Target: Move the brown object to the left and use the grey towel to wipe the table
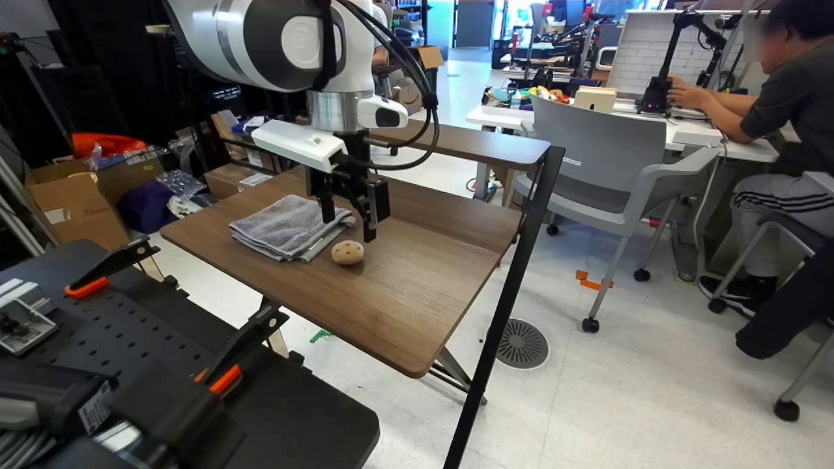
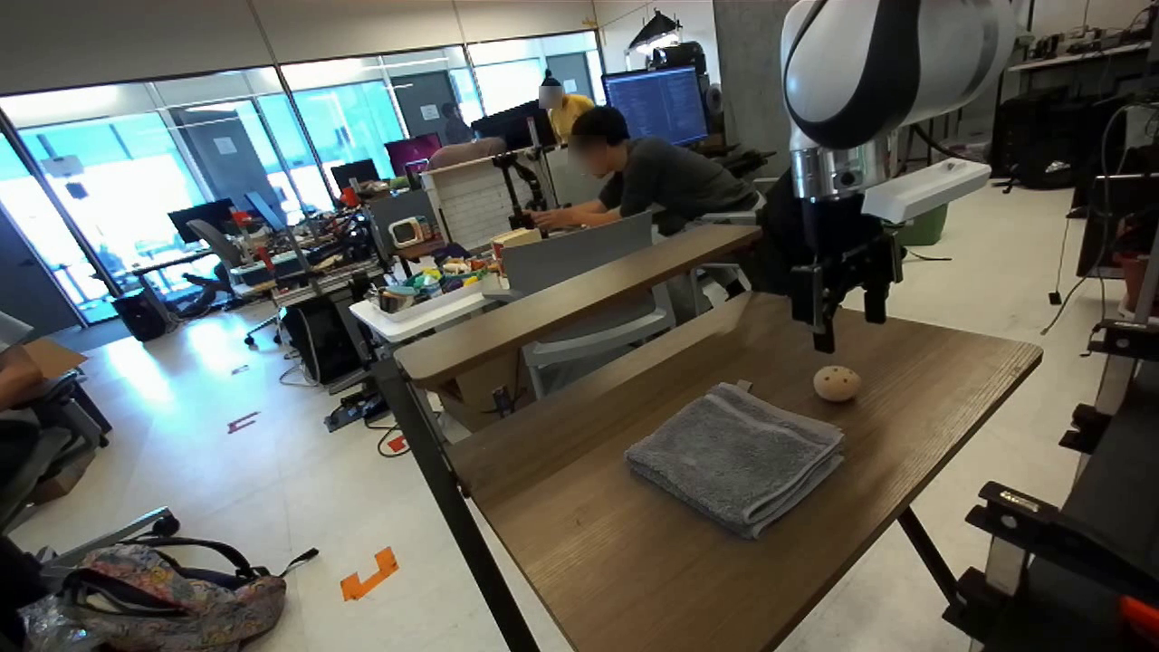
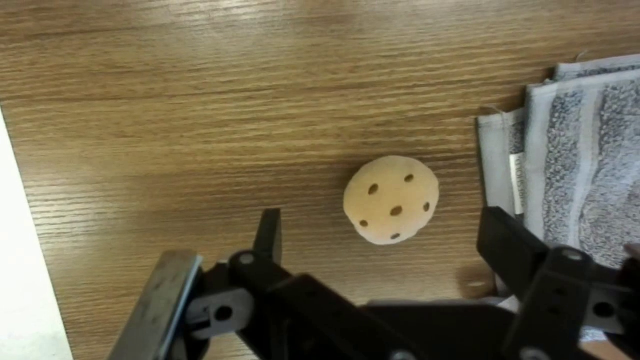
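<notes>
The brown object (image 1: 347,253) is a small roundish tan lump with dark spots, and it rests on the brown table (image 1: 417,293). It also shows in an exterior view (image 2: 837,384) and in the wrist view (image 3: 392,200). The grey towel (image 1: 287,228) lies folded beside it, a small gap apart; it also shows in an exterior view (image 2: 738,457) and at the right of the wrist view (image 3: 610,170). My gripper (image 1: 349,227) is open and empty above the table, over the brown object. In the wrist view its fingertips (image 3: 382,222) stand wide apart, with the brown object between and slightly beyond them.
A raised wooden shelf (image 1: 469,144) runs along one long side of the table, with a black metal post (image 1: 508,306) at its end. A black bench (image 1: 287,404) with clamps (image 1: 244,345) stands along the opposite side. A grey chair (image 1: 596,156) is behind the shelf.
</notes>
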`<state>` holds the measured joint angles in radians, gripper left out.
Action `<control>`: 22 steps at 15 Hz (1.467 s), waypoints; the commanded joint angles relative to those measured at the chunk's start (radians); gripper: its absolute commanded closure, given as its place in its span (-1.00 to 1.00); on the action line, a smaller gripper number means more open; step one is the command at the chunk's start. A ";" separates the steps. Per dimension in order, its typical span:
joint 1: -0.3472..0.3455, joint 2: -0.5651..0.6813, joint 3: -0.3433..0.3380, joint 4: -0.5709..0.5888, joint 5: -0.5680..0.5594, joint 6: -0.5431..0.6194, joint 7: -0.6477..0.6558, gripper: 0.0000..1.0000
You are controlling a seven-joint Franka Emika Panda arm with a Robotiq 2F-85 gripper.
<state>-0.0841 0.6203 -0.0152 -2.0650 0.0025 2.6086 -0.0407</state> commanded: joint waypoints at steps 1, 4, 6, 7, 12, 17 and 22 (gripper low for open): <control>-0.005 0.023 0.005 0.016 0.012 0.011 -0.011 -1.00; -0.014 0.042 0.019 0.022 0.023 0.024 -0.024 -1.00; -0.019 0.055 0.027 0.027 0.030 0.031 -0.029 -1.00; -0.021 0.061 0.031 0.030 0.032 0.032 -0.032 -1.00; -0.020 0.103 0.028 0.064 0.034 0.036 -0.029 -1.00; -0.016 0.142 0.022 0.084 0.029 0.037 -0.026 -1.00; -0.012 0.166 0.017 0.080 0.017 0.040 -0.038 -0.16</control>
<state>-0.0857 0.7690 -0.0038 -1.9945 0.0216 2.6197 -0.0518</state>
